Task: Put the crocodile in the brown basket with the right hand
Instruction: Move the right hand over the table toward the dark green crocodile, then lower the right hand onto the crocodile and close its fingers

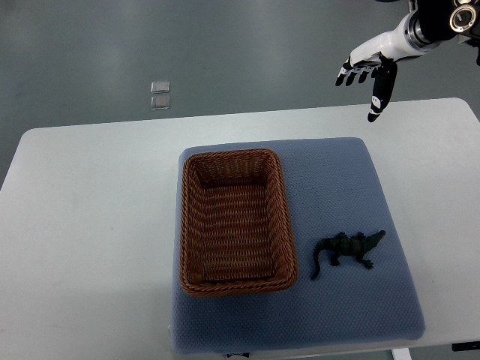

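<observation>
- Crocodile: dark green toy, lying flat on the blue mat, just right of the brown basket and apart from its wall; snout pointing right, tail curling toward the mat's near edge
- Brown basket: rectangular wicker, sitting upright on the mat's left half; nothing showing inside
- Right hand: hovering over the far right corner of the white surface, well apart from the crocodile; fingers spreading loosely, thumb hanging down, nothing in its hold
- Left hand: not showing anywhere
- Step in hand, as judged: reaching toward the toy; grasp not yet begun
- Handling note: the hand is needing to travel toward the near side and descend over the thick middle of the body, fingers closing across its narrow width; the thin tail and legs are likely offering poor purchase
- Risk: the toy is lying low on a soft mat, so fingertips may be nudging it aside; the basket wall is standing close, so the lift is needing to clear the rim before any move leftward
</observation>
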Robot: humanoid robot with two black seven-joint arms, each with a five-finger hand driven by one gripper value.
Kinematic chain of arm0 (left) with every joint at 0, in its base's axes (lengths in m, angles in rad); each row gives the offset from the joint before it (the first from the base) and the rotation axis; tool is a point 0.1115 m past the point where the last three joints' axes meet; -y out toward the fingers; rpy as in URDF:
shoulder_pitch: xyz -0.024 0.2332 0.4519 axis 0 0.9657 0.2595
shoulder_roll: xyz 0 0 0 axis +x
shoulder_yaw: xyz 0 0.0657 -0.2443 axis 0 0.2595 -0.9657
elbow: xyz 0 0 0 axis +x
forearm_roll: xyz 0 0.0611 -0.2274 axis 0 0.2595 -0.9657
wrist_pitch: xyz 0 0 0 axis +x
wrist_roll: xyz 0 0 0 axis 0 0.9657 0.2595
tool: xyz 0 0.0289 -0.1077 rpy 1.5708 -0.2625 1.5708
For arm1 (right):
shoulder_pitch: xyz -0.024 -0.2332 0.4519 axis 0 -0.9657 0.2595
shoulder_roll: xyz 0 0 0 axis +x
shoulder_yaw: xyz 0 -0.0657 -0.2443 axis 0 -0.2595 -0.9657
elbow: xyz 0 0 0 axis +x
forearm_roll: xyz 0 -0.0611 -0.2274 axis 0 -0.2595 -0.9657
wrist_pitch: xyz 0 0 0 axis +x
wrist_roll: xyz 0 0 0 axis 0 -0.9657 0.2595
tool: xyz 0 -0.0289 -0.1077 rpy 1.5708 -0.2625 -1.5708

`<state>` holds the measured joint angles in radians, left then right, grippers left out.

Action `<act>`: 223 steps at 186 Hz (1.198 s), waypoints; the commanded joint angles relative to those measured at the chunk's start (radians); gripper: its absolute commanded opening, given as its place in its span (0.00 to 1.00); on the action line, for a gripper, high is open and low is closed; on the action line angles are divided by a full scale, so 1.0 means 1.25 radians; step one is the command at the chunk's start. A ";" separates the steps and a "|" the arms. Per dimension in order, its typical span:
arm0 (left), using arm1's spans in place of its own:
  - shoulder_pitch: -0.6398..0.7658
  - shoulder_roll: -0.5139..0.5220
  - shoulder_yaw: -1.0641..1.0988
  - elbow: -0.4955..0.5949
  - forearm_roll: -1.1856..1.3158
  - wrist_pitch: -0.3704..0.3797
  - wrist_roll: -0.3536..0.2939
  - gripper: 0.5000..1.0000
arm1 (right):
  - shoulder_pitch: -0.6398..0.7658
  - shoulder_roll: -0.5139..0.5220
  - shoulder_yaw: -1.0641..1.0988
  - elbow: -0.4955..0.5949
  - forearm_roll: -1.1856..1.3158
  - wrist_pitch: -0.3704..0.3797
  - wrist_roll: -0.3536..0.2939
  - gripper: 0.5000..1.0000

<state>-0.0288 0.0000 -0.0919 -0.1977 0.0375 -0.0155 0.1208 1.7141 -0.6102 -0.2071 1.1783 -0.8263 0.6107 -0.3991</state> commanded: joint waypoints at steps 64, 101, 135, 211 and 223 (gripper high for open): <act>-0.004 0.000 0.000 0.000 0.003 -0.001 0.000 1.00 | -0.051 -0.037 -0.031 0.146 0.018 -0.004 0.005 0.86; -0.004 0.000 0.000 -0.001 0.003 -0.001 0.000 1.00 | -0.090 -0.080 -0.028 0.191 0.049 -0.008 0.006 0.86; -0.004 0.000 0.001 0.000 0.003 -0.001 0.000 1.00 | -0.128 -0.089 -0.020 0.217 0.079 -0.066 0.009 0.85; -0.004 0.000 0.004 0.006 0.002 0.000 0.000 1.00 | -0.266 -0.125 0.025 0.280 0.094 -0.226 0.068 0.85; -0.003 0.000 0.004 0.004 0.002 0.000 0.000 1.00 | -0.274 -0.135 0.025 0.289 0.094 -0.243 0.070 0.85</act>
<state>-0.0326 0.0000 -0.0884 -0.1903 0.0397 -0.0154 0.1213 1.3924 -0.7594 -0.1772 1.5164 -0.7087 0.3413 -0.3162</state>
